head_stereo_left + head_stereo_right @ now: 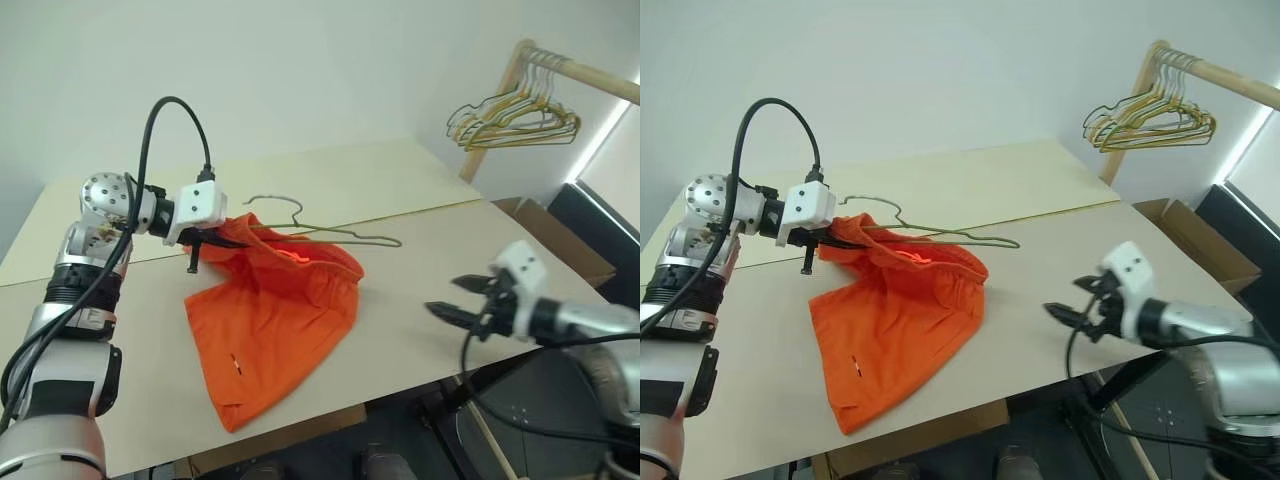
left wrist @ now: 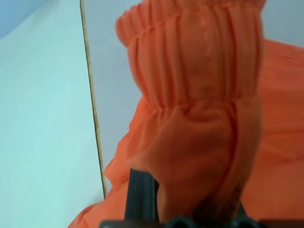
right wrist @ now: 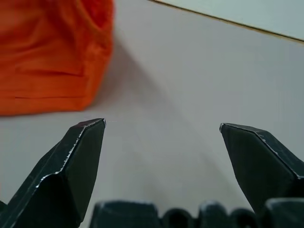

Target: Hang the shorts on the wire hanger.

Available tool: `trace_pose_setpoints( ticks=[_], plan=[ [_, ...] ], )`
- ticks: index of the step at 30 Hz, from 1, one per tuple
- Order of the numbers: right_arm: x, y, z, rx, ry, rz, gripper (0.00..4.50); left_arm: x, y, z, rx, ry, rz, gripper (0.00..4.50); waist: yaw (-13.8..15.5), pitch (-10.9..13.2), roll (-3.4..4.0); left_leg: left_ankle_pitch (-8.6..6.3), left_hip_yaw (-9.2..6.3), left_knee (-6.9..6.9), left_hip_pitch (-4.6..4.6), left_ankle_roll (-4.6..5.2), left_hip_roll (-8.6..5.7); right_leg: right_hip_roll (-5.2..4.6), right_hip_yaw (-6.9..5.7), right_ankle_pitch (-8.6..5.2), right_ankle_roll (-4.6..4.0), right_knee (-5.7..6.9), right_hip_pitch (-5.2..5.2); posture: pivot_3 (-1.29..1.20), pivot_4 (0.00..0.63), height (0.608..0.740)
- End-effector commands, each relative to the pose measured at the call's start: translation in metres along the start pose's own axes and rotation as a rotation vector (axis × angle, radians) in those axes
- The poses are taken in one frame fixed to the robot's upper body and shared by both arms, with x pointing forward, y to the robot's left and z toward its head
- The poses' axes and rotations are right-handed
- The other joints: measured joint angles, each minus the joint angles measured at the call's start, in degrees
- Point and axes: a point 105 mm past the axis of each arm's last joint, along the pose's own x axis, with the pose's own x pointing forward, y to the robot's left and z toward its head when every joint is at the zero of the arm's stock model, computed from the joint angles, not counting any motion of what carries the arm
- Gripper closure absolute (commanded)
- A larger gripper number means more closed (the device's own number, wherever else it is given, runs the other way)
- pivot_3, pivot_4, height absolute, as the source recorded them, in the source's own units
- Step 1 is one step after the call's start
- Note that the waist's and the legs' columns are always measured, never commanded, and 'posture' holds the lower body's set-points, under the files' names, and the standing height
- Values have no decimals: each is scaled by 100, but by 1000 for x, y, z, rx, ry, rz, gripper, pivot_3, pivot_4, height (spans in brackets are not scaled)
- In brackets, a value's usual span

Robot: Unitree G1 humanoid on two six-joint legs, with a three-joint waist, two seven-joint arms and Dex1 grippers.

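left gripper (image 1: 200,243): far left over the table (image 1: 420,330), jaws clamped down on the gathered waistband of the shorts (image 1: 270,320). The wrist view has the elastic band bunched right between the fingers (image 2: 140,194).
shorts: bright orange. Upper left corner lifted off the table by the left gripper, the rest draped down and spread flat toward the near edge. Small white mark (image 1: 236,362) on the lower part. Bottom corner lies close to the table's front edge.
wire hanger (image 1: 330,232): thin grey wire. Hook (image 1: 275,203) curls up just behind the raised waistband; one arm runs out to the right past the fabric and ends free above the table. The end nearest the left gripper is in among the raised fabric; cannot tell how far it is threaded in.
table seam (image 1: 330,222): line running across behind the shorts, the hanger lying roughly along it.
right gripper (image 1: 458,300): right side, near the table's front right edge, well apart from the shorts. Jaws spread wide, nothing between them; the wrist view shows bare tabletop between the two fingertips (image 3: 80,142) and the orange fabric off to the side.
rack (image 1: 530,75): far right behind the table, wooden rail with a bunch of gold and dark hangers (image 1: 515,118).
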Motion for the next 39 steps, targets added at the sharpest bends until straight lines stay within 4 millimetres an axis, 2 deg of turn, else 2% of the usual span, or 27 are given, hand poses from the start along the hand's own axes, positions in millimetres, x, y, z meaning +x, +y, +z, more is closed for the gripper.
trace_pose_setpoints(
  ticks=[1,6,8,10,14,22,26,30,34,39],
  plan=[
    [39,12,17,-38,-87,6,16,-9,11,16,43,-44,54,4500,-34,1,-1,0,6,0,8,0,2,0,7,0,0,3,2,-41,0,740],
    [96,30,17,-19,-78,65,16,-11,10,17,44,-43,51,4500,5,1,-1,1,14,-2,25,2,4,-1,19,2,-3,17,5,-29,0,740],
    [105,32,14,-43,-56,75,16,-11,10,17,45,-41,52,4500,29,1,-1,1,12,-1,20,2,1,-2,14,1,-3,16,2,-29,0,740],
    [112,33,22,21,-90,108,384,-13,9,17,46,-39,54,4500,32,0,-2,0,7,-1,7,3,-1,-4,1,1,-1,13,0,4,0,740],
    [113,37,29,73,-112,164,1592,-16,7,18,43,-35,59,4500,21,0,-3,-1,-3,-10,-24,5,-10,-5,-17,5,5,2,-14,23,0,740],
    [106,37,15,65,-75,195,4384,-21,6,15,26,-21,77,4500,15,0,-3,11,5,-27,-19,-18,-7,-1,-39,4,4,-2,-8,28,0,740],
    [94,24,16,100,-79,175,4464,-29,0,11,-4,-25,49,4500,10,0,-3,12,4,-27,-14,-20,-6,-1,-34,3,3,1,-9,19,0,740],
    [72,8,15,141,-64,196,4464,-46,-17,8,-45,-75,-29,4500,3,0,-3,12,-1,-31,-17,-20,-6,-2,-33,3,3,3,-11,11,0,740],
    [47,-6,9,149,-26,218,4464,-62,-39,-10,-46,25,-98,4500,12,1,-4,12,-14,-40,-14,-19,0,-1,-28,3,2,-2,-12,10,0,740],
    [34,-12,6,117,15,234,4464,-68,-35,-24,-87,77,-61,4500,135,1,-4,7,-8,-19,-5,-9,0,-6,-17,3,2,-11,-6,18,0,740]
  ],
)
